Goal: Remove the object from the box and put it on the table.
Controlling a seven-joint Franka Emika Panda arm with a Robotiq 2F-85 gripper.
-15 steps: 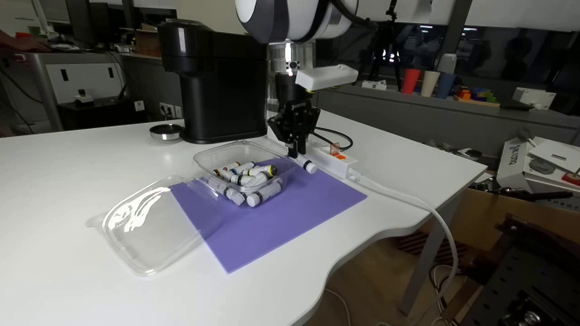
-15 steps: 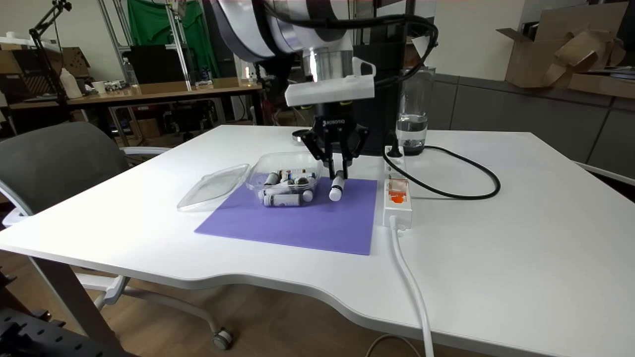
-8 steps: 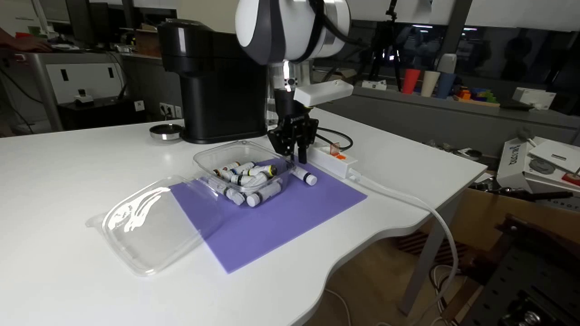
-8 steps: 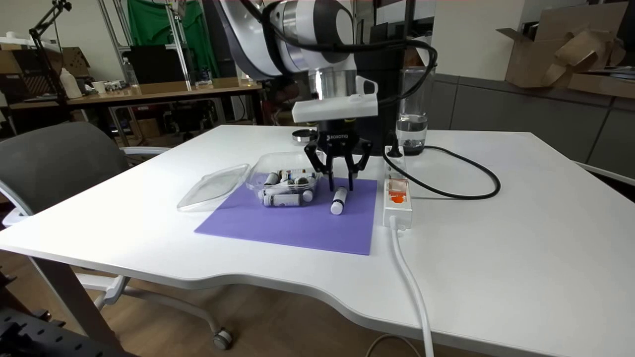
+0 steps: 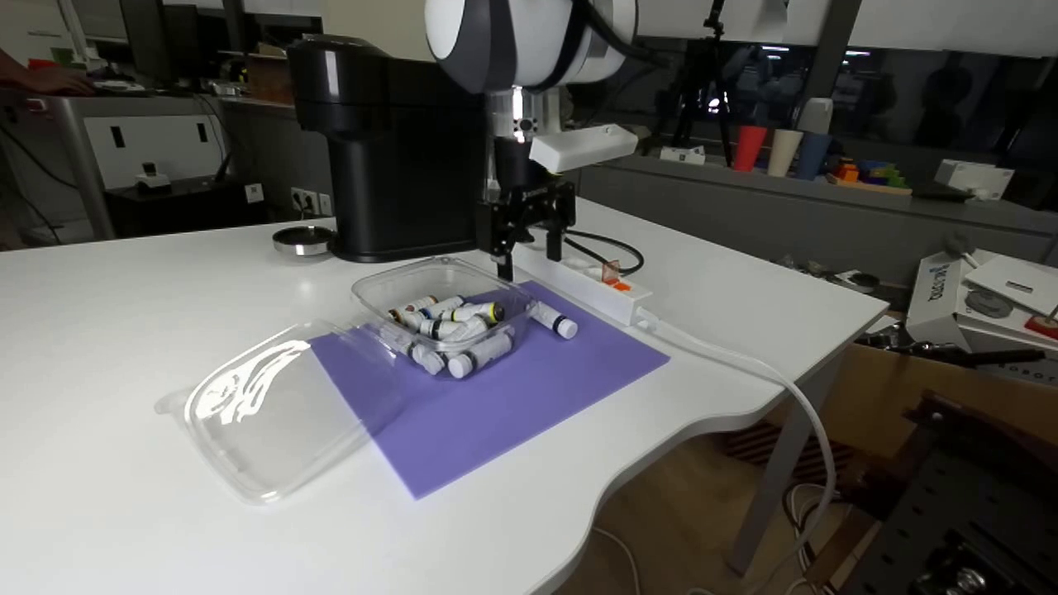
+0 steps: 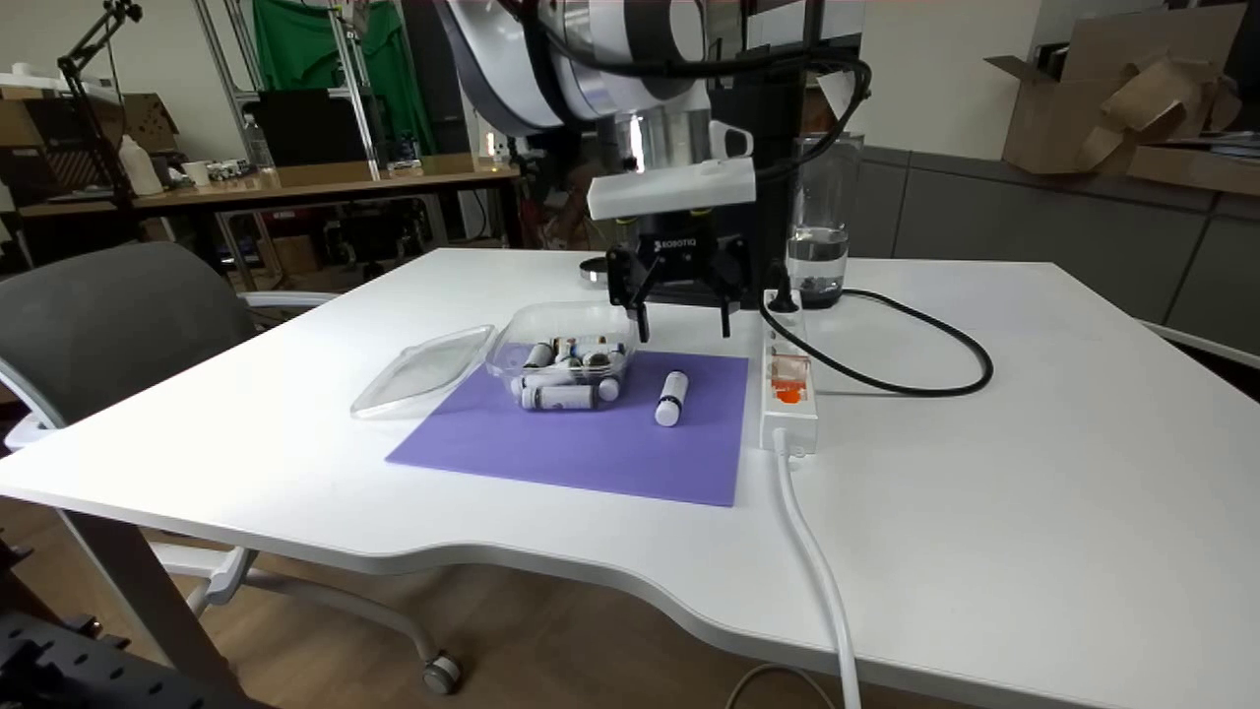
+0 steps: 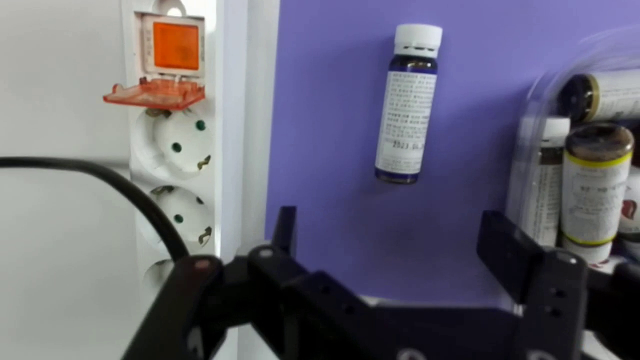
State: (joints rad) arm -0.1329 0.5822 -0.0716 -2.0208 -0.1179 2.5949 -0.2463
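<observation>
A small white-labelled bottle with a white cap, the object (image 6: 671,399), lies on its side on a purple sheet on the white table (image 6: 984,512). It rests just beside the clear plastic box (image 5: 446,262), which holds several similar bottles. Above and behind the bottle, my gripper (image 6: 684,335) hangs with its jaws spread wide and nothing between them. The wrist view shows the bottle's base pointing toward the gap between the fingers (image 7: 510,245), apart from them. One finger stands close to the box wall at the right of that view.
A white power strip (image 6: 790,404) with a black cable runs along the sheet's edge. The clear lid (image 5: 281,413) lies on the box's far side from the strip. A black coffee machine (image 5: 397,165) and a glass water vessel (image 6: 819,246) stand behind.
A second ago my gripper was shut on the bottle just over the sheet. It has let go, the bottle now lies on the sheet, and the gripper has moved clear and spread wider.
</observation>
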